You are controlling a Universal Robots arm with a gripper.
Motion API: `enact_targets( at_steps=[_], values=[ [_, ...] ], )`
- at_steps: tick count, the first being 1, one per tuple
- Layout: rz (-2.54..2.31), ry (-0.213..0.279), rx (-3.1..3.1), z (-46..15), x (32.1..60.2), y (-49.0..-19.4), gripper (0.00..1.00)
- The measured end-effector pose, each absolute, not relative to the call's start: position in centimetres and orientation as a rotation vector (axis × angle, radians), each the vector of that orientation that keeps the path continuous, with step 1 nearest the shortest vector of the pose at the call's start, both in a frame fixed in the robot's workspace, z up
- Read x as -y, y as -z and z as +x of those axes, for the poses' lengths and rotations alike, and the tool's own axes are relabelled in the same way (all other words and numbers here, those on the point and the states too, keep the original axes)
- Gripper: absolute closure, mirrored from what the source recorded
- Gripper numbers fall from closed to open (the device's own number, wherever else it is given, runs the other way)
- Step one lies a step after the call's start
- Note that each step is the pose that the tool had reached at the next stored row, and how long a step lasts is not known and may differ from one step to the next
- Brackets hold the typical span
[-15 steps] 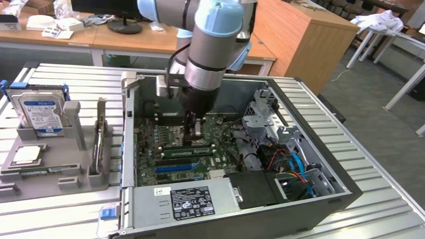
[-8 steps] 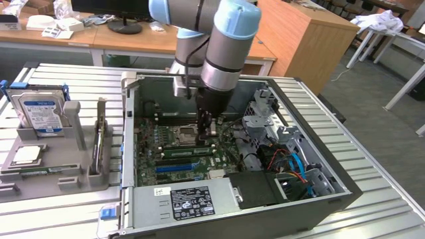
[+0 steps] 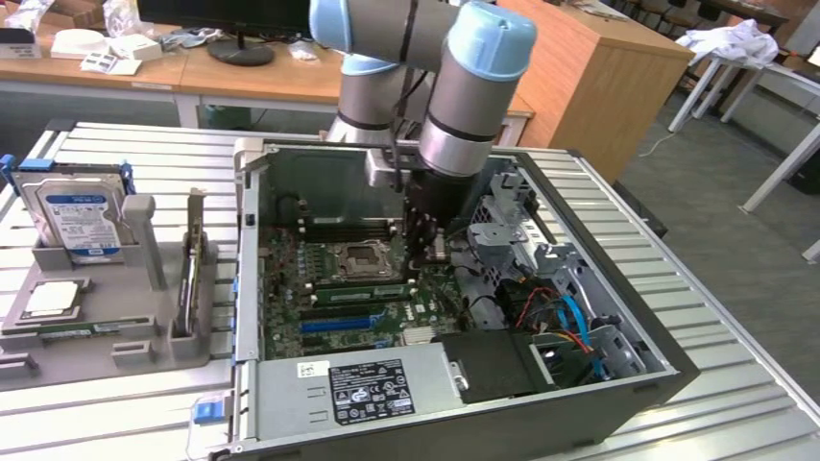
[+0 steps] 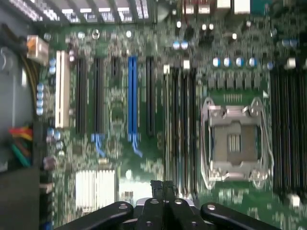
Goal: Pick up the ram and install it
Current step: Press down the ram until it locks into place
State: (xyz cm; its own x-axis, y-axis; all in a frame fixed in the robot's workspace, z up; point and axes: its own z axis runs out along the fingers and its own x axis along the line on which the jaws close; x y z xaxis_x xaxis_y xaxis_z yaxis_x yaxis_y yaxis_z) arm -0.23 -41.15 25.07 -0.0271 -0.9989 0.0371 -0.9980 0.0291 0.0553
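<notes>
Hovering shut claw (image 4: 162, 188) above motherboard (image 4: 120, 158), ram (image 3: 361, 289) seated just beside.

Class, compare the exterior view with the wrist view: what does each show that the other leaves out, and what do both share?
Exterior view alone: the hard drive standing in a grey holder beside the open computer case, the power supply label, and the robot arm reaching down into the case.

Wrist view alone: the shut gripper close up, a white slot and a silver heatsink.

Both: the green motherboard, its CPU socket and the blue slot.
</notes>
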Motion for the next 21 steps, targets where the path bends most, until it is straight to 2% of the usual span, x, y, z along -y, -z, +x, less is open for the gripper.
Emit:
enact_targets(
  at_steps=[3,12,21],
  values=[
    [2.145,0.022,2.204,1.5,41.2,-25.1,0.89],
    [2.143,0.025,2.201,1.8,41.2,-30.6,0.89],
    [2.142,0.023,2.200,1.8,41.2,-34.7,0.89]
  ],
)
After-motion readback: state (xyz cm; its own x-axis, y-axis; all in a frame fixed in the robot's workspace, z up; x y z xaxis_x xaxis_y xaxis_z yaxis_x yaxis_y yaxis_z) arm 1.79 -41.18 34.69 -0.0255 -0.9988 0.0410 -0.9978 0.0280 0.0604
